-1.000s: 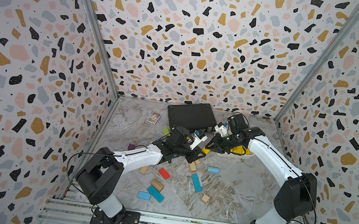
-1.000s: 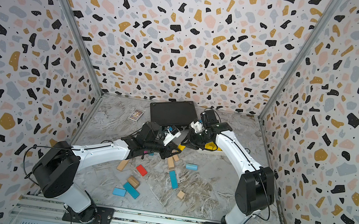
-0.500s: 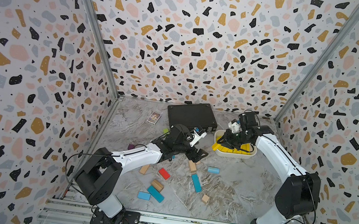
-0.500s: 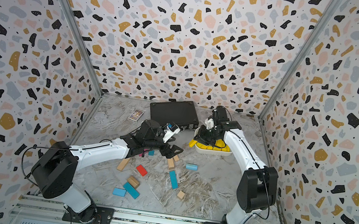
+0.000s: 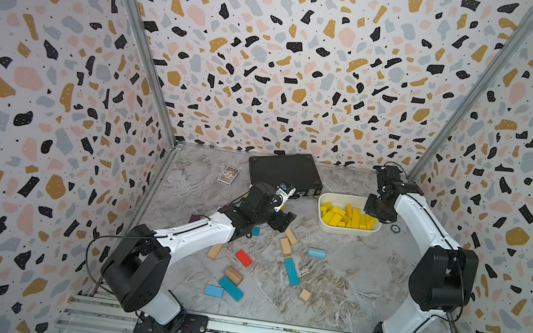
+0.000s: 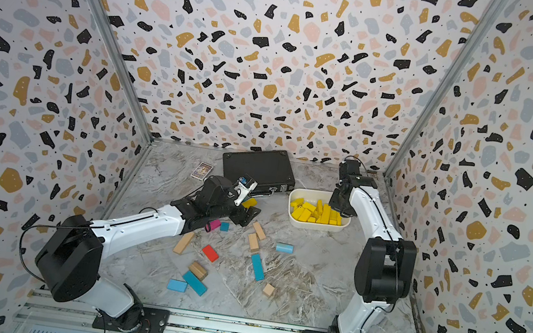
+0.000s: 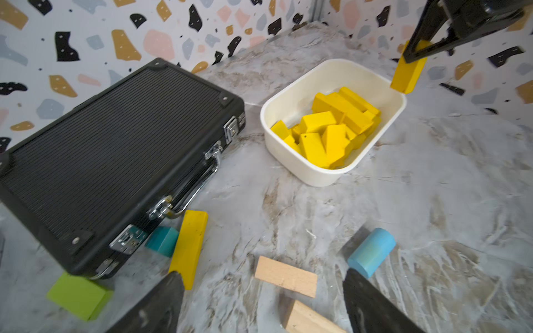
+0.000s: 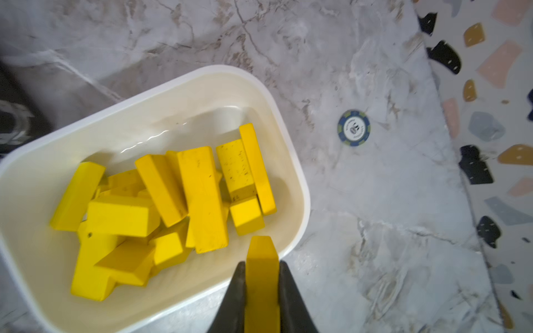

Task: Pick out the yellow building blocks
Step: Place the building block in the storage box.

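Yellow blocks (image 8: pixel 202 199) lie heaped in a white bin (image 8: pixel 302 184) toward the back right of the table (image 7: pixel 432 187). Above the bin's rim hangs one more, the held block (image 8: pixel 261 248), clamped end-down in my right gripper (image 8: pixel 262 266). A second ago that gripper was at mid-table, close to the left one. It has since swung across to the bin, so I judge a drop is the next thing due.

One last yellow bar (image 7: pixel 190 242) lies on the table just beside the black case (image 7: pixel 115 150), with a teal cube (image 7: pixel 163 240) tucked between them. My left gripper (image 7: pixel 263 275) has sprung wide open in the past second and holds nothing. It sits low with one finger at the bar's end (touching or not, I cannot tell).

Both top views show no other loose yellow on the table. I judge the sort nearly finished: this drop, then the bar.
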`<state>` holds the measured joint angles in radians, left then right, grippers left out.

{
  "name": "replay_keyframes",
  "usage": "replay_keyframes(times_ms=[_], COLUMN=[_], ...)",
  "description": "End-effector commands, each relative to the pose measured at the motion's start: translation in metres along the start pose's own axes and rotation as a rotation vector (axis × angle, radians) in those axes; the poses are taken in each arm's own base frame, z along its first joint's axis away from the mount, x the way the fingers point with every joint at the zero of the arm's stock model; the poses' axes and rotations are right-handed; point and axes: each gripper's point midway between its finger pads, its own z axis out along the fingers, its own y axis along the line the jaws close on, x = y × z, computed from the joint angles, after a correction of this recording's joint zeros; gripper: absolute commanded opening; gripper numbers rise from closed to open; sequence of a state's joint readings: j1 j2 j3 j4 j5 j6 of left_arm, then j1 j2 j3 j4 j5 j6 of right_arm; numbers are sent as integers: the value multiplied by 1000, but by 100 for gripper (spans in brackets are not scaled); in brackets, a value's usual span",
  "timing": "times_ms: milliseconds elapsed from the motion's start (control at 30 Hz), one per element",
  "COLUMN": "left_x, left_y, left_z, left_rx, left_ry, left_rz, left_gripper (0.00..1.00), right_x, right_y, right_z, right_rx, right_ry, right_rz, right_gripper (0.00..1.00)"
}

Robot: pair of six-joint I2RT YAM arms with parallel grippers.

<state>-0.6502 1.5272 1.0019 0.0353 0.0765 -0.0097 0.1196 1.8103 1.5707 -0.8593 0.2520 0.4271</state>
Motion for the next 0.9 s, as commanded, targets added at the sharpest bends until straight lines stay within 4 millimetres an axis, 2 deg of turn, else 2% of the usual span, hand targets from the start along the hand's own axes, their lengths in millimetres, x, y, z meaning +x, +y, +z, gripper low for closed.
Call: replay_keyframes(times_ms=[0, 100, 300, 467, 633, 733, 867], left_x=[2, 6, 18, 28, 32, 32, 44], left_y=[23, 30, 38, 42, 47, 51, 60], left_z=[4, 7, 16, 27, 37, 41, 45], left_rx=[-119, -142, -155, -158, -173, -187, -197], left_ry=[47, 77, 131, 173, 221, 237, 310], left_rz=[20, 11, -24, -21, 5, 23, 43], left_gripper=[87, 86, 87, 85, 84, 84, 83], right_x=[-11, -12, -7, -3, -13, -18, -18], right_y=[-11, -1, 15, 23, 27, 28, 29], right_z=[9, 22, 46, 55, 38, 20, -11], right_rx=[115, 94, 47, 15, -25, -61, -133], right_ry=[13, 50, 110, 139, 93, 56, 11], right_rz=[-114, -131, -126, -122, -106, -91, -67], right_gripper=[4, 6, 21, 31, 44, 45, 46])
